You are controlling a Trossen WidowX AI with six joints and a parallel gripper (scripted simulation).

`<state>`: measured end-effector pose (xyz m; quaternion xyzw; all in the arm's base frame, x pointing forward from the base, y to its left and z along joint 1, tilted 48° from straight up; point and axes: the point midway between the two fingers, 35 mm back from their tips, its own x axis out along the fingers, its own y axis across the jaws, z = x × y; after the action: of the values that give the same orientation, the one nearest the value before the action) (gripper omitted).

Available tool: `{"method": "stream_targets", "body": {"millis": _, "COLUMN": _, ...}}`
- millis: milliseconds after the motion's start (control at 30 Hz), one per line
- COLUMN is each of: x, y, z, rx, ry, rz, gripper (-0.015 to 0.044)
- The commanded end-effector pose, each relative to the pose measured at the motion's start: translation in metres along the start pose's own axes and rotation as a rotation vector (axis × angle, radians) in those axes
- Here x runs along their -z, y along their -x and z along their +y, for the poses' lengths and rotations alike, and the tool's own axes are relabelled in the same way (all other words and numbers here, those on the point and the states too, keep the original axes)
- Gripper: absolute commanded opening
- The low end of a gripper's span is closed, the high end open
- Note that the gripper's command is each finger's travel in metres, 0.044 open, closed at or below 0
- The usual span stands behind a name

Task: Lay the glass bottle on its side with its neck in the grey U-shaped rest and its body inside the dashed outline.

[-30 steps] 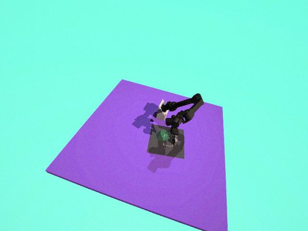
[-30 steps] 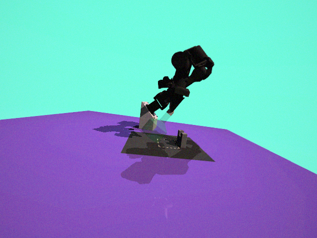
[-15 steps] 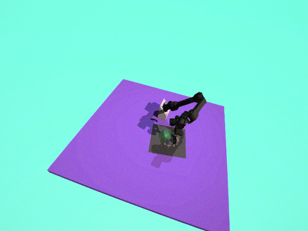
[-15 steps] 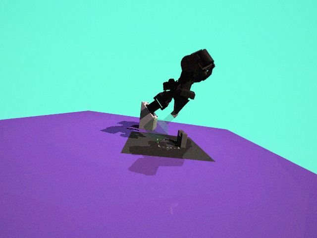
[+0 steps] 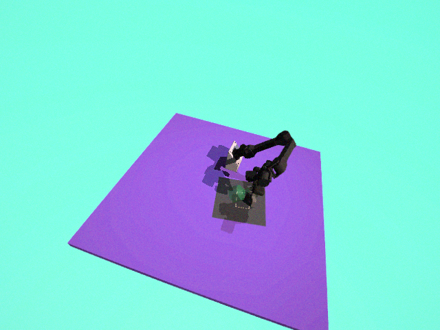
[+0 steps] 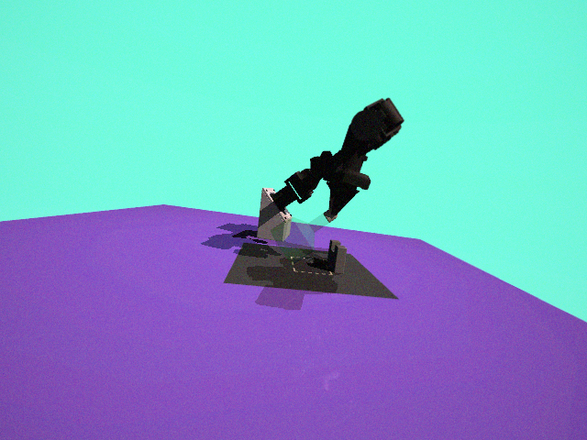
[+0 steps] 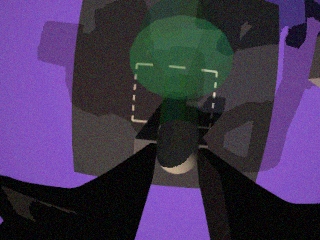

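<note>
"Between my gripper's fingertips [image 5: 249, 201] [image 6: 330, 215], what did you have?" she asked.

"The green glass bottle [image 5: 238, 192] [image 6: 294, 240] [image 7: 180, 55], by its neck," I said. "My fingers were closed on it, partway apart, and the body slanted down ahead of them."

"Had it reached its place?"

"No, it leaned, neck higher than body. Below my grip stood the grey U-shaped rest [image 5: 254, 198] [image 6: 337, 258] [image 7: 143, 146], and the dashed outline [image 5: 243, 207] [image 6: 313, 272] [image 7: 134, 95] lay below and ahead. I couldn't tell whether the bottle's lower edge touched the dark grey mat [image 5: 257, 216] [image 6: 370, 286] [image 7: 90, 145]."

"How did you expect it to handle?"

"Stiff, brittle and probably slick, with the broad body tugging at the neck. I judged the neck the right hold, provided I pinched steadily and didn't squeeze harder. A swing could have knocked it against the rest."

"And the surfaces?"

"The glass was see-through and rounded, with a pale ring at the neck's end. The rest looked blocky and square-edged, its prongs upright; the mat seemed flat and matte upon a purple tabletop [image 5: 159, 213] [image 6: 189, 355] [image 7: 40, 125]."

"What did the next move call for?"

"Levelling it gently, lowering neck and body together, and releasing only once both were supported."
</note>
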<state>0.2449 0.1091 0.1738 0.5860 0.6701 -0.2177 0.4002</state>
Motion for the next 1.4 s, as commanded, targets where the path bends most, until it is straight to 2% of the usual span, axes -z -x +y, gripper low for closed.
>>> {"method": "stream_targets", "body": {"millis": 0, "x": 0.007, "y": -0.003, "z": -0.001, "rx": 0.002, "ry": 0.000, "rz": 0.004, "gripper": 0.0106}}
{"method": "stream_targets", "body": {"millis": 1367, "x": 0.045, "y": -0.025, "z": 0.000, "rx": -0.013, "ry": 0.017, "rz": 0.004, "gripper": 0.0106}}
